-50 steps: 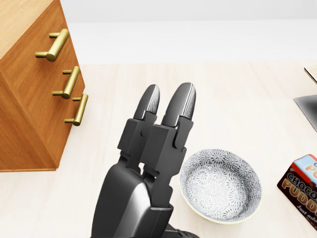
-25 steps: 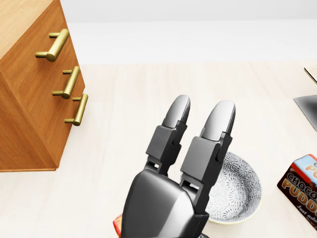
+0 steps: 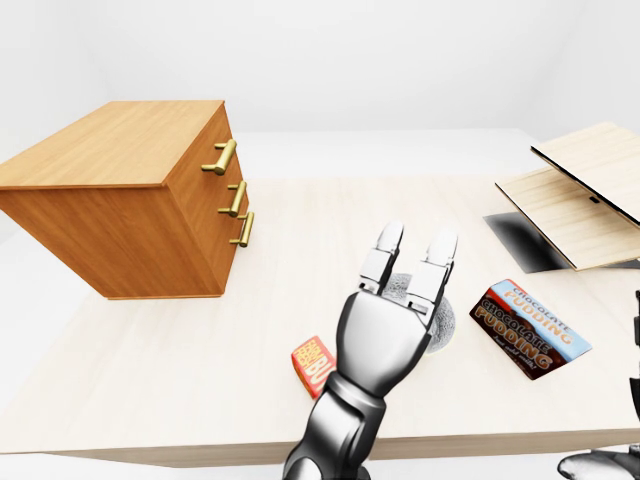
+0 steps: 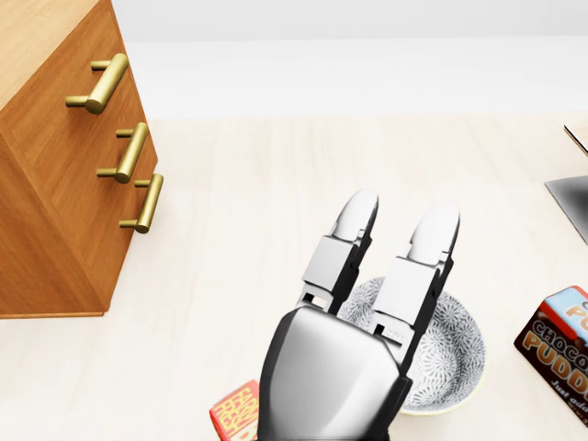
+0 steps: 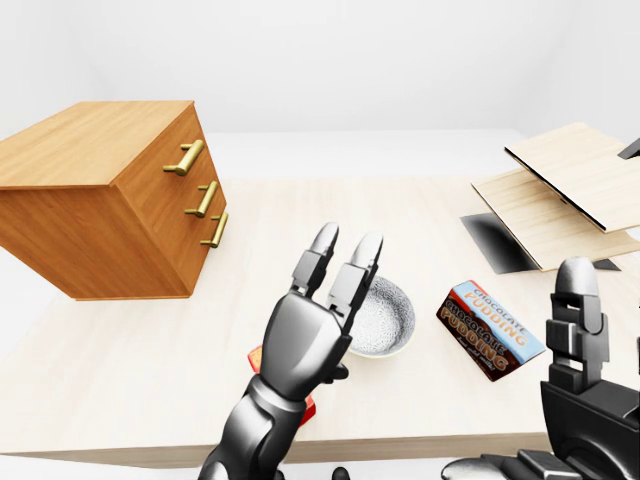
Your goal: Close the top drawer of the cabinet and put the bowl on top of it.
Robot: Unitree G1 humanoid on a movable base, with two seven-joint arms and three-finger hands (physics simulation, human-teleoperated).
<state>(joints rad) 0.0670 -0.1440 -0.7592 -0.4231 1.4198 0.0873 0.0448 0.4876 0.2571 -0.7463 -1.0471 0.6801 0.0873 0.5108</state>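
Observation:
The wooden cabinet [image 3: 130, 190] stands at the left of the table, with three brass handles; its top drawer handle [image 4: 96, 83] lines up with the others and the drawer fronts look flush. The grey patterned bowl [image 4: 455, 358] sits on the table at lower centre. My left hand [image 4: 400, 220] hovers over the bowl's left half, open, with fingers [image 4: 354, 230] stretched out straight and nothing held. It hides part of the bowl. My right hand [image 5: 575, 300] rises at the lower right of the right-eye view, fingers upright, open and empty.
A chocolate pudding box [image 3: 530, 325] lies right of the bowl. A small red box [image 3: 312, 362] lies by my left wrist near the table's lower edge. Tilted light wooden boards [image 3: 580, 190] and a dark slab stand at the right.
My left hand has moved right and down in the head view, from beside the bowl to over its left half. The small red box has come into sight.

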